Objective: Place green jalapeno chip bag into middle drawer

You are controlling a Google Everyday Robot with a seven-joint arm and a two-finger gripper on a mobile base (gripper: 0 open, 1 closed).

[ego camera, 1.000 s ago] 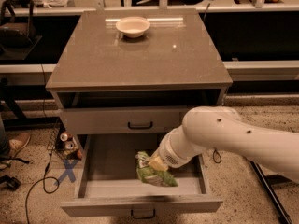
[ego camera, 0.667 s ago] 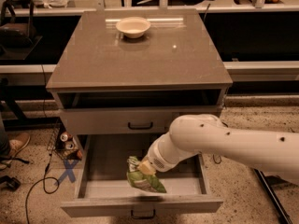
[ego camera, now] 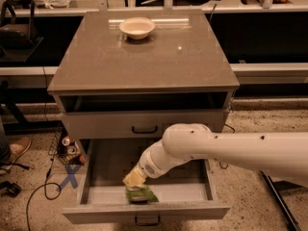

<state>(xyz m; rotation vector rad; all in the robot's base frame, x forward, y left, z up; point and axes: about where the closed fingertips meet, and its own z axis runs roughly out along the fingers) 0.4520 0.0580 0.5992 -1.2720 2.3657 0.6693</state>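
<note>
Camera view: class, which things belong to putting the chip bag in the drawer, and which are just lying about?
Job: green jalapeno chip bag; open middle drawer; gripper, at the bag inside the drawer.
Lying about: cream bowl on the cabinet top; cans on the floor, left.

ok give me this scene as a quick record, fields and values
gripper: low inside the open drawer, at the top of the bag
green jalapeno chip bag: inside the drawer, close to its front wall
middle drawer: pulled open, plain grey inside
upper drawer front: closed, black handle
cream bowl: on the cabinet top, toward the back
arm: reaches in from the right
</note>
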